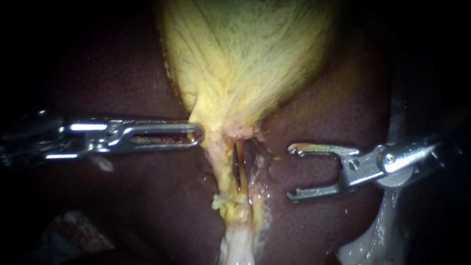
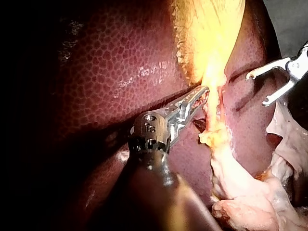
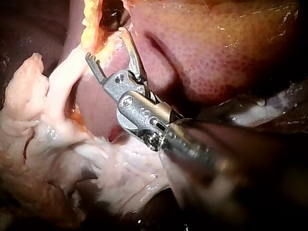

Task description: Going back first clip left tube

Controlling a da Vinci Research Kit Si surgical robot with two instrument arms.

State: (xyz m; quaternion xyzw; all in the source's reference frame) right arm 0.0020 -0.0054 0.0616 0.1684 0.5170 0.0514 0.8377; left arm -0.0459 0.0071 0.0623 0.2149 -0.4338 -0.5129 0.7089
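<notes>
Hanging from the neck of the gallbladder, the left tube runs down over the liver as a thin yellow strand, parted from the right tube by a dark slit; a small pale clip sits across its lower part. I judge it soft, wet and slippery, light as thread and easily torn; the place to take it is the bare stretch beside the slit, straddled squarely from both sides and never tugged. The left instrument has its pincer closed together, tip gripping the tissue of the neck; the right instrument holds its pincer wide apart and empty, near the tubes but clear of them. Only the endoscope view shows the slit plainly; the left wrist view adds the pale fatty tissue into which the strands run; the right wrist view shows the hollow of the open pincer bare, while the tubes lie mostly hidden there.
</notes>
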